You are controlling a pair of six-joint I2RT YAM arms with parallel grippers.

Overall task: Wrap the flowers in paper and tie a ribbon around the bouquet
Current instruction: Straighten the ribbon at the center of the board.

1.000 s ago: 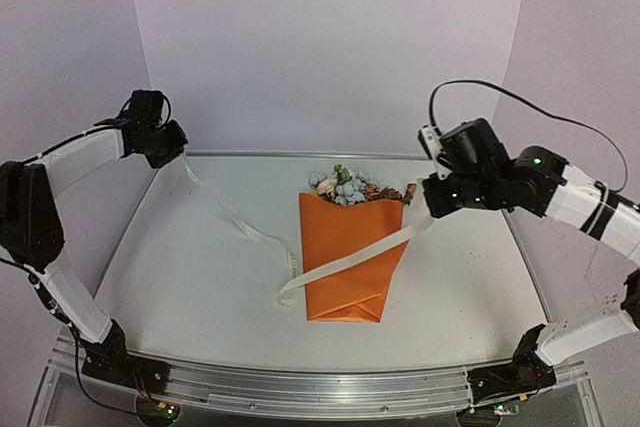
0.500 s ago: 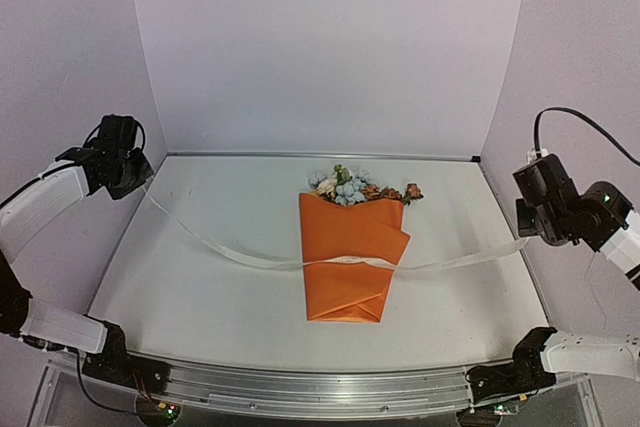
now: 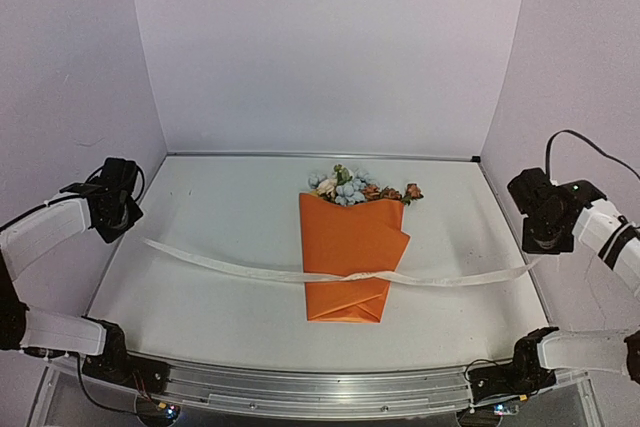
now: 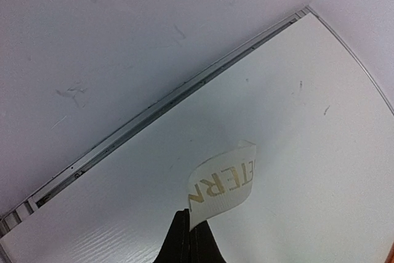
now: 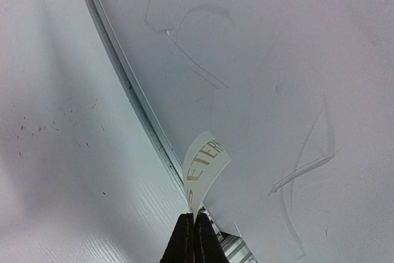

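The bouquet (image 3: 352,247) lies mid-bench (image 3: 220,207), its flowers (image 3: 348,187) poking out at the far end of the orange paper. The ribbon (image 3: 240,269) crosses its lower part, stretched sideways. The left claw (image 4: 189,232) is clamped on one ribbon end and the right claw (image 5: 194,226) on the other.

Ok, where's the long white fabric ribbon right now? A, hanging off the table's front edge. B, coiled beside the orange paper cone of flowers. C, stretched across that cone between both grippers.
C: the ribbon runs across the orange paper cone, one end pinched in the shut left gripper, the other in the right gripper.
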